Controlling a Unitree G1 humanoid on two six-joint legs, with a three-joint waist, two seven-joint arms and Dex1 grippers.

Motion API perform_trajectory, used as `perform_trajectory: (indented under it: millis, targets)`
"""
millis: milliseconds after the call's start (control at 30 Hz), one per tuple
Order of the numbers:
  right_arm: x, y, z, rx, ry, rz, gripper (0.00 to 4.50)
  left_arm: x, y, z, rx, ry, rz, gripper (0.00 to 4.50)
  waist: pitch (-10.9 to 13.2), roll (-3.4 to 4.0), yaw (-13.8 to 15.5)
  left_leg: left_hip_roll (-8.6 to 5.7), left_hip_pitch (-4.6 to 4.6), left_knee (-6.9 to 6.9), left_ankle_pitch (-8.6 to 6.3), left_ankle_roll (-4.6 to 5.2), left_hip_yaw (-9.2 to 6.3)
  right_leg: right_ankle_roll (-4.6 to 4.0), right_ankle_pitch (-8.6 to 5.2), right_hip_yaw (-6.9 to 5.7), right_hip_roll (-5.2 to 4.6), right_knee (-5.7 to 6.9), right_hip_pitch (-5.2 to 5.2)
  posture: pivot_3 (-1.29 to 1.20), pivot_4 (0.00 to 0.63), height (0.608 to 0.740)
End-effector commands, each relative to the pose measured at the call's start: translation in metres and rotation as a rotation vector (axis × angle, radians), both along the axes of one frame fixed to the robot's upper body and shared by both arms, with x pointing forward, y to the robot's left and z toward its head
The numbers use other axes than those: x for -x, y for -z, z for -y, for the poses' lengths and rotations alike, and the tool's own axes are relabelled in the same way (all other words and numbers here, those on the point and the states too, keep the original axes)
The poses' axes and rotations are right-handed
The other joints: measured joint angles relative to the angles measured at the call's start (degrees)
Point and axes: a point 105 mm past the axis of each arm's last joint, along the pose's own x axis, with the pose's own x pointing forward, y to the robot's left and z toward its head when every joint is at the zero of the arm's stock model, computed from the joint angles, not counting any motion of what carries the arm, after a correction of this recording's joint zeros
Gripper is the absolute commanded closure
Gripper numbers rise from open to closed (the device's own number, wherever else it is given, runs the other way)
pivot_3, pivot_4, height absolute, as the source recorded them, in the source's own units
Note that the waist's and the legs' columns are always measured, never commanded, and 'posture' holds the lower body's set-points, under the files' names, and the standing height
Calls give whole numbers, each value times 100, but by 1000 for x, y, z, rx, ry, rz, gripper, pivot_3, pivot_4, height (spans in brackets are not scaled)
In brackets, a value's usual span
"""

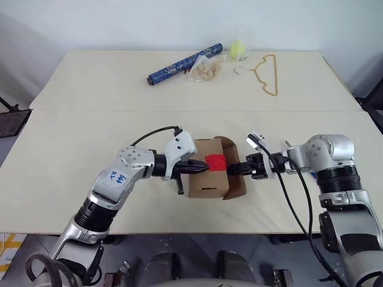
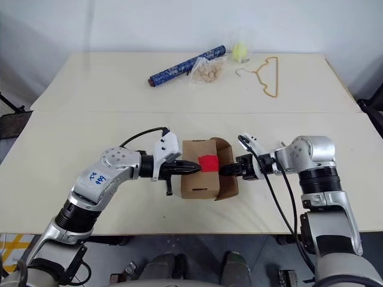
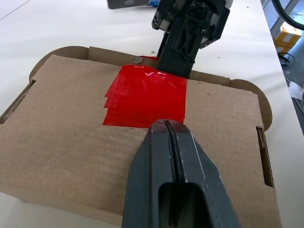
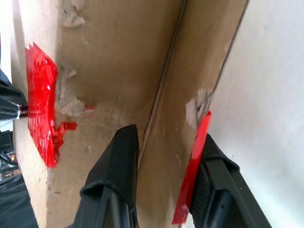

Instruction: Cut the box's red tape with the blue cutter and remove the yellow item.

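Box (image 1: 204, 175) long axis front to back; opened flap (image 1: 234, 173) faces right.

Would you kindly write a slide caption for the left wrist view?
Shut left hand resting on the cardboard box at the edge of the red tape, with the right hand opposite.

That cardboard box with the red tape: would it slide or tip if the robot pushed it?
The box looks small and thin-walled, so it's probably light and would slide easily on the smooth table. Its open flap would likely bend rather than resist.
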Motion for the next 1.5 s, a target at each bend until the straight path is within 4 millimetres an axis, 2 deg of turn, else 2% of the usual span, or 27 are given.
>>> perform_trajectory:
  millis: [33,67,100,200,300,467,700,1033,1267,1500]
  targets:
    - [-3,-1,1,27,3,26,3978,-1,24,-15,-62,-60,-97,4500,0,0,-11,0,0,0,0,0,0,0,0,0,0,1,0,0,150,740]
    - [-3,-2,3,30,3,29,4312,-2,24,-17,-67,-73,-102,4500,0,0,-15,0,0,0,0,0,0,0,0,1,0,1,-1,0,150,740]
    - [-3,-4,4,36,4,34,4444,-4,25,-19,-69,-86,-107,4500,0,0,-17,1,0,0,0,0,0,0,0,1,0,2,-1,0,150,740]
    - [-2,-10,10,48,6,45,4444,-6,27,-19,-67,-102,-127,4500,0,0,-15,0,0,1,0,0,-1,0,0,1,0,5,-1,0,150,740]
    - [-1,-17,17,60,13,58,4444,-4,34,-10,-66,-77,-153,4500,0,1,20,-1,0,1,0,0,-1,0,0,2,-1,5,-1,0,150,740]
    - [3,-27,36,104,47,75,4444,0,33,23,-10,0,-161,4500,1,2,184,-10,-5,10,-2,5,-7,1,1,0,-11,1,2,0,150,740]
    - [12,-38,68,167,116,90,4444,-4,26,60,52,74,-142,4500,2,1,205,-15,-16,13,-3,10,-12,2,1,-9,-14,-19,7,0,150,740]
    - [22,-64,107,277,190,145,4444,-5,15,101,124,147,-89,4500,5,-2,200,-12,-27,15,-4,15,-1,3,2,-12,-13,-44,4,0,150,740]
    - [23,-81,104,304,156,196,4444,-17,16,96,124,74,-46,4500,6,-2,180,-9,-33,14,-4,15,2,4,2,-14,-12,-48,-2,0,150,740]
    - [22,-93,83,329,63,254,4444,-20,21,87,102,33,-37,4500,6,-2,177,-7,-33,18,-4,16,1,3,3,-13,-13,-50,0,0,150,740]
